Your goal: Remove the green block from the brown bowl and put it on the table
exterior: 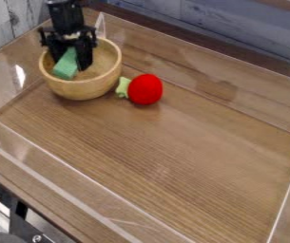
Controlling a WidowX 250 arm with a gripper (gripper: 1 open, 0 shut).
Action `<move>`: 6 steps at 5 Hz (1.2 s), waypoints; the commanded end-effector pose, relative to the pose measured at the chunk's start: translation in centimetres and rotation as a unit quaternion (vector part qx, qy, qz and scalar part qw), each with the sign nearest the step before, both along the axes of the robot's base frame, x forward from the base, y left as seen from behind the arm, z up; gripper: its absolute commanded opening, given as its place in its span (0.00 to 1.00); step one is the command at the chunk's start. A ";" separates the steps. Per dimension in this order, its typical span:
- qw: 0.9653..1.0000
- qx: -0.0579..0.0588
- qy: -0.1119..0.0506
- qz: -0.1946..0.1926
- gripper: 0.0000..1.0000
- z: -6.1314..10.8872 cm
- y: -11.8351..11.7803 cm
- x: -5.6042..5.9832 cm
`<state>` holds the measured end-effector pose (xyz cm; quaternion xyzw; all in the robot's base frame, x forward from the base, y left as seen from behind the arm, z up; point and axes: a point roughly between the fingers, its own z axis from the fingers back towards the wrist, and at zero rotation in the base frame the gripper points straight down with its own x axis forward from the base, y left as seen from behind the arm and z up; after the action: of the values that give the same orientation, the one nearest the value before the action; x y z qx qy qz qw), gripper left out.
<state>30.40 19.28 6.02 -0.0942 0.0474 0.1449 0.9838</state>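
- table (173, 161): wood-grain top lying bare across the near half, clear plastic walls running along its edges
- red round toy (144, 88): sitting just right of the brown bowl (84, 85), green leaf touching its wall
- gripper (67, 59): pointing down, clamping the green block (66, 65), which is hanging tilted over the bowl's inside

I see glossy wood-grain table (173, 161) with clear plastic walls, brown bowl (84, 84) resting on it far left, red round toy (144, 88) just beside bowl
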 end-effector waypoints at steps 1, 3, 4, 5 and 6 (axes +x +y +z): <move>0.998 0.010 -0.061 -0.004 0.00 6.8 1.7 0.1; 0.995 -0.013 -0.081 -0.054 0.00 10.3 -3.7 -1.1; 0.994 -0.021 -0.083 -0.073 0.00 10.5 -7.7 -2.0; 0.992 -0.027 -0.082 -0.092 0.00 10.4 -11.6 -3.1; 0.990 -0.031 -0.080 -0.113 0.00 10.1 -14.4 -2.9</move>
<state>27.43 4.91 14.09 -0.1400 0.0199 0.0272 0.9896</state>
